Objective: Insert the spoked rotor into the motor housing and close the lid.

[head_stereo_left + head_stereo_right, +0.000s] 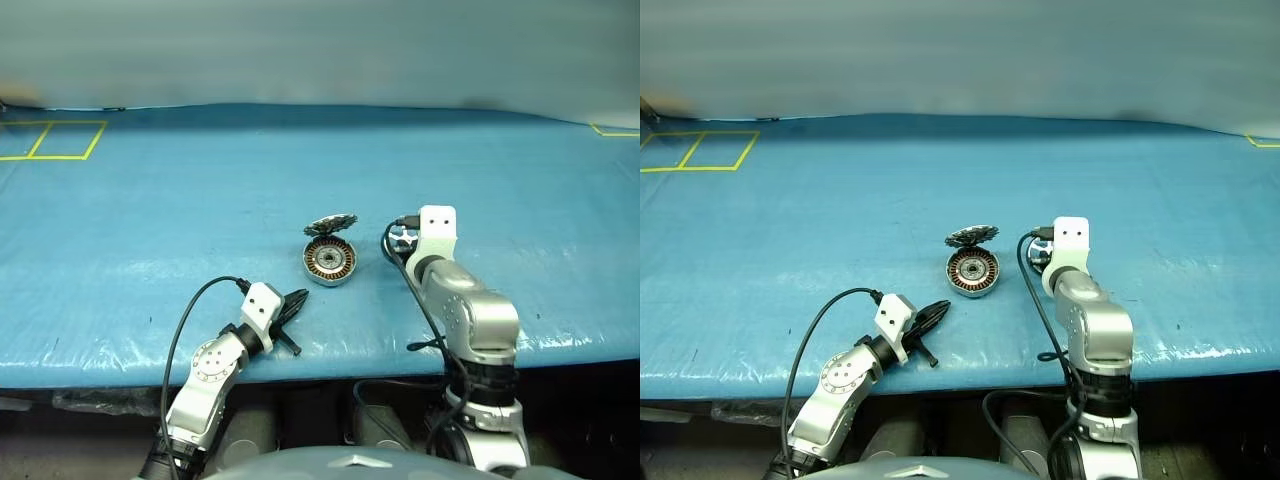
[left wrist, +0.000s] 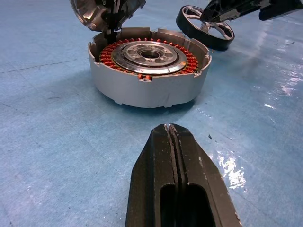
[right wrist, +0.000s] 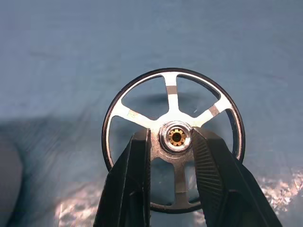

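Left gripper lay closed at the blue bench's near edge, pointing toward the motor housing.
Left wrist view: housing open, lid raised at its far rim. Right wrist view: right gripper was part open at the spoked rotor's hub, beside the housing.

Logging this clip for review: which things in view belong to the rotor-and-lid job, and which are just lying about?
Belongs to the job:
- spoked rotor, at the right gripper's part-open fingers
- motor housing, open, windings showing
- lid, raised at the housing's far rim
- left gripper, shut, idle near the housing

Just lying about:
- blue table cover
- yellow tape marks
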Robot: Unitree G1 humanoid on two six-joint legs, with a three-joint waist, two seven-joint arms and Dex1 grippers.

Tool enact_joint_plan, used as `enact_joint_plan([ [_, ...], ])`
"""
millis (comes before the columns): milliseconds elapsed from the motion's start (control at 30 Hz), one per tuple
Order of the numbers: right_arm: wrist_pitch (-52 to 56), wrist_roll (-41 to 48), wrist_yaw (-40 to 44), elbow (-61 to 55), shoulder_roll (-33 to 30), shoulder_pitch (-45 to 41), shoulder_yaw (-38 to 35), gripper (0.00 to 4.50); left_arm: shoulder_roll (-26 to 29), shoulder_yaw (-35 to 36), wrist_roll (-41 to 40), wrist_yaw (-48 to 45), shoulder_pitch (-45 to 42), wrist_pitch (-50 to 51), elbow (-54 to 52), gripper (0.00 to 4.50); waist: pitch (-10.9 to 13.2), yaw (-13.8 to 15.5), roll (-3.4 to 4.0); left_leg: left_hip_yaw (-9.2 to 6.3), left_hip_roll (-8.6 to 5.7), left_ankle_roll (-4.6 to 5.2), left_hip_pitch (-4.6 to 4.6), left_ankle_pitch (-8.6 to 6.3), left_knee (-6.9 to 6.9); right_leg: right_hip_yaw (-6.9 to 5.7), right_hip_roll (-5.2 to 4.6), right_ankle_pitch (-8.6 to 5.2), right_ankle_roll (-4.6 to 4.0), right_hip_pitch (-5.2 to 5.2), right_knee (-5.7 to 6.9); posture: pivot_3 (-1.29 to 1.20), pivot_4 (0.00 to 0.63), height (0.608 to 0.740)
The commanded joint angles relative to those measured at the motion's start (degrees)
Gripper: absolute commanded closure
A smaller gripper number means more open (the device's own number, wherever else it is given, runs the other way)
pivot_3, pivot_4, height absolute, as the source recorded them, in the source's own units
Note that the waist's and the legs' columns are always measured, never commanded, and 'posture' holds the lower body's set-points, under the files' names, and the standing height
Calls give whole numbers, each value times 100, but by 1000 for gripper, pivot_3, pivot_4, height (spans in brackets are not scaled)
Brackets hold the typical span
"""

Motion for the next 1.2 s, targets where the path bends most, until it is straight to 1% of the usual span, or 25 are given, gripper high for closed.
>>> enact_joint_plan([
  [33,682,303,466,-1023,-478,336,468,3579,43,13,-16,-19,31,48,-91,4500,1,-3,2,0,0,0,-1,0,0,0,-1,0,0,0,0,0,150,740],
  [100,897,382,749,-1626,-1145,557,944,3668,59,22,-18,-30,18,53,-81,4500,3,-3,-1,-1,-1,0,-2,0,1,-4,-4,-3,-4,0,-3,0,150,740],
  [133,952,410,850,-1816,-1413,622,1113,3893,59,26,-21,-31,13,57,-78,4500,3,-3,-1,0,-2,0,-3,0,2,-7,-6,-9,-11,-1,-5,0,150,740],
  [167,987,434,915,-1938,-1594,662,1214,4278,56,29,-25,-31,10,60,-76,4500,4,-7,-3,0,-3,1,-4,0,2,-9,-9,-17,-15,-2,-6,0,150,740],
  [200,995,469,984,-2058,-1745,701,1290,4475,51,31,-30,-30,6,65,-72,4500,5,-15,-5,-1,-3,1,-4,0,2,-10,-10,-25,-13,-2,-6,0,150,740],
  [267,1083,550,1105,-2362,-2005,749,1447,4475,50,15,-25,-51,-19,63,-41,4500,8,-6,-7,0,-2,0,-4,0,3,-10,-8,-34,1,-3,-4,0,150,740],
  [333,1142,593,1136,-2460,-2020,740,1462,4475,46,7,-24,-66,-43,67,-19,4500,10,-2,-13,-4,-1,0,-4,0,4,-15,-7,-32,6,-2,-5,0,150,740],
  [400,1116,520,1012,-2365,-1851,669,1337,4475,41,8,-30,-79,-57,74,-9,4500,11,3,-15,-5,-2,0,-5,0,3,-16,-6,-23,24,-1,-5,0,150,740],
  [500,986,347,684,-2191,-1327,467,937,4475,39,18,-24,-85,-63,76,-1,4500,13,3,-16,-5,-3,0,-9,0,5,-16,-6,-20,30,-3,-6,0,150,740],
  [600,1044,195,403,-2096,-901,237,706,3889,39,39,-22,-74,-43,76,-5,4500,12,5,-17,-5,-6,0,-11,0,7,-15,-8,-19,31,-6,-6,0,150,740],
  [700,1023,-60,75,-1898,-638,138,637,2940,47,42,-11,-73,-14,66,-13,4500,12,7,-17,-7,-6,0,-14,0,5,-17,-10,-17,32,-8,-6,0,150,740],
  [767,981,-148,-53,-1742,-450,128,557,2940,42,46,-9,-67,-4,66,-17,4500,12,7,-14,-11,-6,-1,-15,0,3,-17,-12,-4,8,-8,-6,0,150,740],
  [867,882,-162,-133,-1591,-88,165,346,2940,30,45,-12,-64,-9,64,-19,4500,12,5,-11,-11,-7,-3,-18,1,2,-17,-13,-4,7,-11,-5,0,150,740],
  [1033,641,-211,-215,-1342,245,202,85,2940,16,29,-7,-68,-25,57,-4,4500,12,1,-11,-10,-9,-2,-19,1,2,-19,-13,-4,7,-12,-5,0,150,740],
  [1133,537,-263,-266,-1265,349,195,44,2380,6,6,2,-72,-25,55,-5,4500,12,1,-11,-10,-9,-2,-19,1,2,-21,-11,-4,8,-12,-5,0,150,740],
  [1200,512,-312,-297,-1222,380,198,87,1706,-1,4,-1,-72,-23,56,-7,4500,12,2,-10,-10,-9,-3,-19,1,2,-21,-11,-4,8,-12,-4,0,150,740],
])
